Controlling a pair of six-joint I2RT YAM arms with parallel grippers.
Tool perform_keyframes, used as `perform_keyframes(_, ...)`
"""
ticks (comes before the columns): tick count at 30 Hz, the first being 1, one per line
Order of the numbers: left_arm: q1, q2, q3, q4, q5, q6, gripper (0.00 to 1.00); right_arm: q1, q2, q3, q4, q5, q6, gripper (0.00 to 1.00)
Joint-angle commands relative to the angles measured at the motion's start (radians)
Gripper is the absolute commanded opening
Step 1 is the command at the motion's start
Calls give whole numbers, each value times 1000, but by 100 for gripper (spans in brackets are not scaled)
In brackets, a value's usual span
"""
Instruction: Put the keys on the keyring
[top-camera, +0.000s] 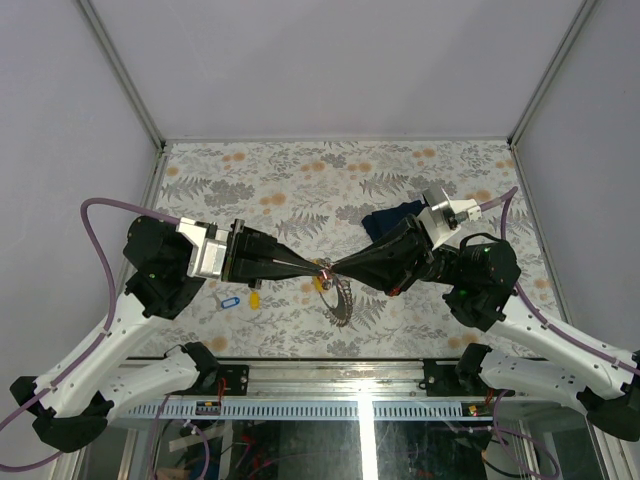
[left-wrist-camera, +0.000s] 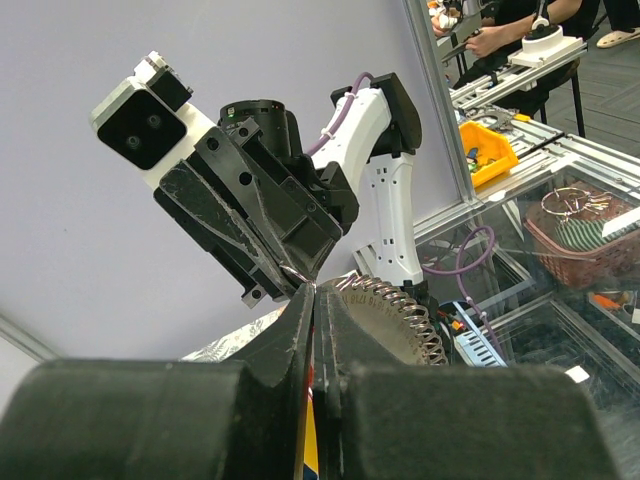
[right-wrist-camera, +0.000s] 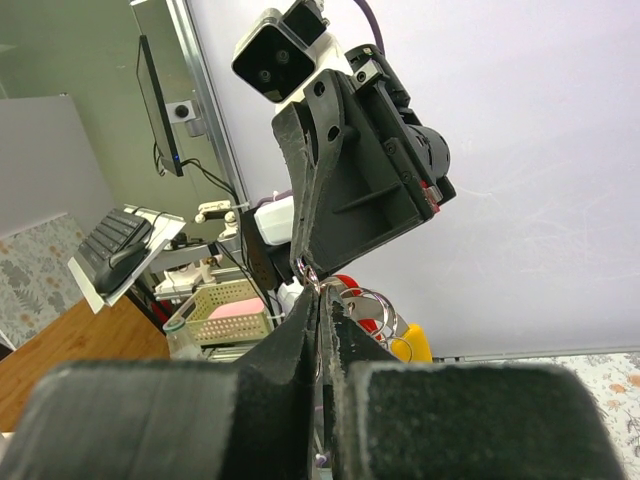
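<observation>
Keyring (top-camera: 341, 298): hangs at frame centre, under the meeting tips of left fingers (top-camera: 295, 262) and right fingers (top-camera: 356, 265). Both pinched shut; which grips it is unclear. Keys (top-camera: 229, 301): blue- and yellow-tagged, loose on surface (top-camera: 300, 170), lower left. Judged unthreaded; work largely remaining.

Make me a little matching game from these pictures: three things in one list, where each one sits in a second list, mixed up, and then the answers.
Things
1. keyring
2. blue-tagged key
3. dark navy cloth

Places
a. lying on the table, close beside the left arm
b. on the far side, partly hidden behind the right arm
c. in the middle, right where the left pincer and the right pincer meet tip to tip

Pairs: 1-c, 2-a, 3-b
</observation>
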Motion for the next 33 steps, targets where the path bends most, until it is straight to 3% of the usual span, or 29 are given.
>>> perform_keyframes(1,-14,-14,9,35,19,8,0,-1,-23,8,28,71,-22,0)
perform_keyframes(33,-15,-27,28,-111,-22,135,0,-1,-59,17,-64,200,4,0)
